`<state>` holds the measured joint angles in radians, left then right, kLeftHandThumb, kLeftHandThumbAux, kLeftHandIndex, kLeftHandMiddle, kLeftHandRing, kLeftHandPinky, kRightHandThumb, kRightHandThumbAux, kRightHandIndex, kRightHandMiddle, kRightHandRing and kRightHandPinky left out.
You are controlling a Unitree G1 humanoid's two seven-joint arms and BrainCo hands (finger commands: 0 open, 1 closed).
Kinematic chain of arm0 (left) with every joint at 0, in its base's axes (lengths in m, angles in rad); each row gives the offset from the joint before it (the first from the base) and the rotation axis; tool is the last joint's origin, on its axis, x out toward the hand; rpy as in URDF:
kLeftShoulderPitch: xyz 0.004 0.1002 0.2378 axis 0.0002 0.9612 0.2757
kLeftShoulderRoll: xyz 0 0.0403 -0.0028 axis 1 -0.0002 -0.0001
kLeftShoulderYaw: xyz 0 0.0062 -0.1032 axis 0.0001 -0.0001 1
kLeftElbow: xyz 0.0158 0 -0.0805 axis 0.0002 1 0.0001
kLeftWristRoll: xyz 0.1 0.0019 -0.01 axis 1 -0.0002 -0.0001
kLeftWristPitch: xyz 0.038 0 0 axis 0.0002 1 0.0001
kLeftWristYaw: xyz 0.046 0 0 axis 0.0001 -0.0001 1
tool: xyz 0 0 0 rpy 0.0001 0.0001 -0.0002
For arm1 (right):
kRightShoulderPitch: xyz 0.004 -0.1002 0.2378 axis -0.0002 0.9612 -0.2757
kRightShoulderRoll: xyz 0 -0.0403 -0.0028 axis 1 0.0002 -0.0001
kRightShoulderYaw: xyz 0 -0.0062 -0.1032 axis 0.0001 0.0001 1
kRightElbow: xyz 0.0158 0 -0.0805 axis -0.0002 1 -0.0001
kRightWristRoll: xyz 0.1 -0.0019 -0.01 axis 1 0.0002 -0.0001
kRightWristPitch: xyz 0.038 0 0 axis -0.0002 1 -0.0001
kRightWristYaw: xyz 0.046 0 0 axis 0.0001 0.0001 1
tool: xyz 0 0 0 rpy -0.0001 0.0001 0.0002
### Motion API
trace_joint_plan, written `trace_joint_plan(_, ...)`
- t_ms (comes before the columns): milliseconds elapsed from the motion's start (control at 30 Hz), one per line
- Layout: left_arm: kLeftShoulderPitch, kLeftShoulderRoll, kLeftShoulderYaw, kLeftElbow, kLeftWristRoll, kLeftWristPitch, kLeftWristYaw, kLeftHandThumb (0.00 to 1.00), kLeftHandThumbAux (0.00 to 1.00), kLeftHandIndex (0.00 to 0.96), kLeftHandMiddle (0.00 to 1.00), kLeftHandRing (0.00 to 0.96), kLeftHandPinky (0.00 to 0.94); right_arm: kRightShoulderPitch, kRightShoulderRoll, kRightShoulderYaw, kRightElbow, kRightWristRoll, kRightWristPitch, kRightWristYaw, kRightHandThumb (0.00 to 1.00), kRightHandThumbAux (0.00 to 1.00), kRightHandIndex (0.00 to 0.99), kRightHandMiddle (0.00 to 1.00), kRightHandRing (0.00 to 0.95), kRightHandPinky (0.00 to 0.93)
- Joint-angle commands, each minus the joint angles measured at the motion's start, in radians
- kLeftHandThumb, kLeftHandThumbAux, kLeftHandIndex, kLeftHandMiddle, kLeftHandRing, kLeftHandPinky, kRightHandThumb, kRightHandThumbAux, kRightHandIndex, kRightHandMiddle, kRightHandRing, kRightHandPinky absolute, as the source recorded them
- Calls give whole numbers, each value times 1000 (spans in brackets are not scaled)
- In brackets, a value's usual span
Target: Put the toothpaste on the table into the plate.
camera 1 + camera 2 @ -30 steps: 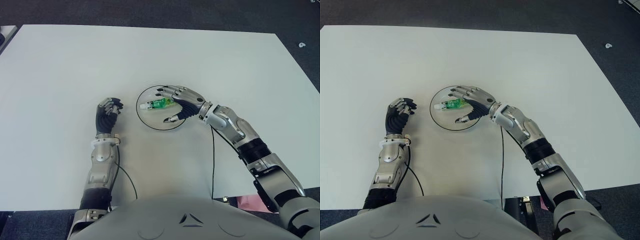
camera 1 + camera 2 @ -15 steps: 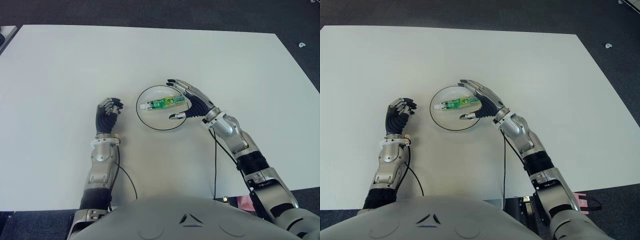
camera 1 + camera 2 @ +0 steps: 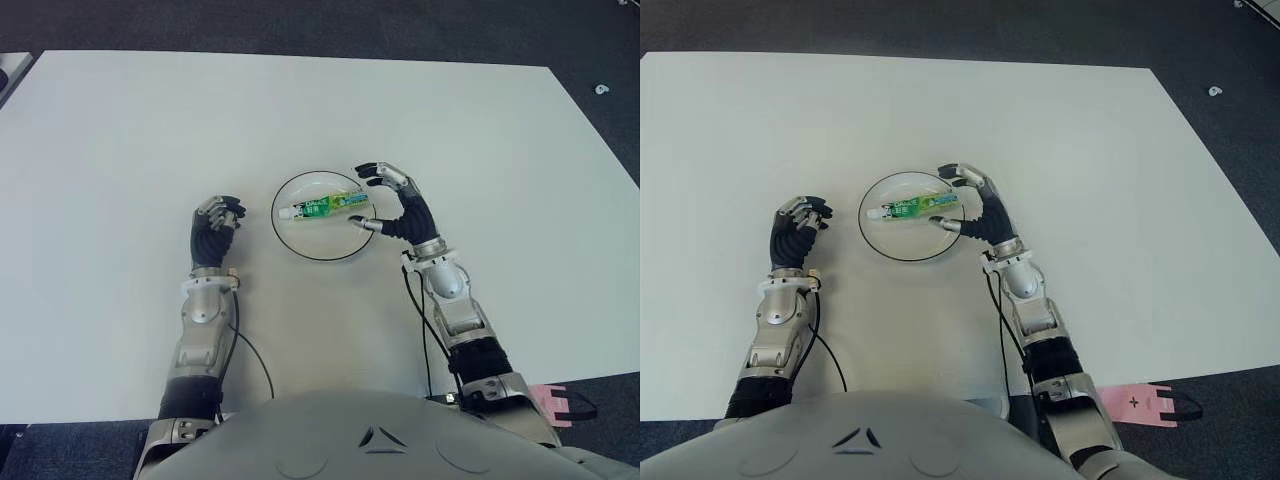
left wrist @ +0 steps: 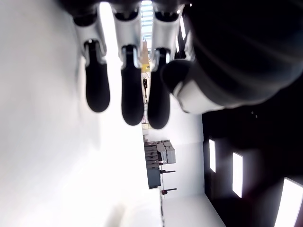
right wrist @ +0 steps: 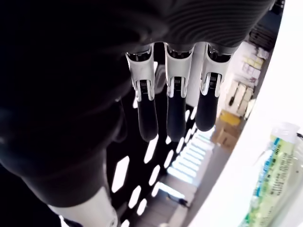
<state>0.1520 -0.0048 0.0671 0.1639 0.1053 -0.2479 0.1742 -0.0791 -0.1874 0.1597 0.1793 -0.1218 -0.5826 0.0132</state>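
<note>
Toothpaste tube now lying inside the plate, free beyond the right hand fingertips; fingers spread, empty, pulled back to the rim since release. Placement looks done. Left hand curled, idle left of plate

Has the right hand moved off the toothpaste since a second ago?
Yes. The right hand has let go and drawn back to the plate's right rim, open; the toothpaste lies in the plate.
</note>
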Motion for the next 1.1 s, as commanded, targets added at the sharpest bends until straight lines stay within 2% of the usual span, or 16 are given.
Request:
trace_joint_plan(33,60,-5,-2,68,-2,85,-6,707,723,429,497,497,509,69,62,-40,-42,101,25,-5,422,820,400,342,318,295)
trace_joint_plan(67,60,-5,-3,68,-1,85,-6,707,722,429,497,499,513,81,73,-48,-47,110,30,-9,521,787,409,355,331,310)
trace_joint_plan(133,59,-5,-5,67,2,85,-4,708,722,429,498,500,513,98,96,-68,-44,116,39,-29,609,759,416,374,350,333)
trace_joint_plan(267,59,-4,-7,64,5,90,-3,709,722,430,499,500,507,100,134,-99,-29,112,57,-61,682,735,423,407,384,379)
trace_joint_plan(500,56,-6,-7,58,8,105,2,709,720,431,497,493,494,91,180,-145,26,103,60,-109,702,729,425,439,420,419)
trace_joint_plan(733,53,-9,-6,62,11,104,4,711,719,432,503,495,501,72,185,-184,103,80,44,-143,701,730,425,458,438,432)
trace_joint_plan(1100,55,-14,-5,61,6,99,2,712,719,432,498,492,504,69,178,-203,143,0,120,-224,703,730,428,464,449,447)
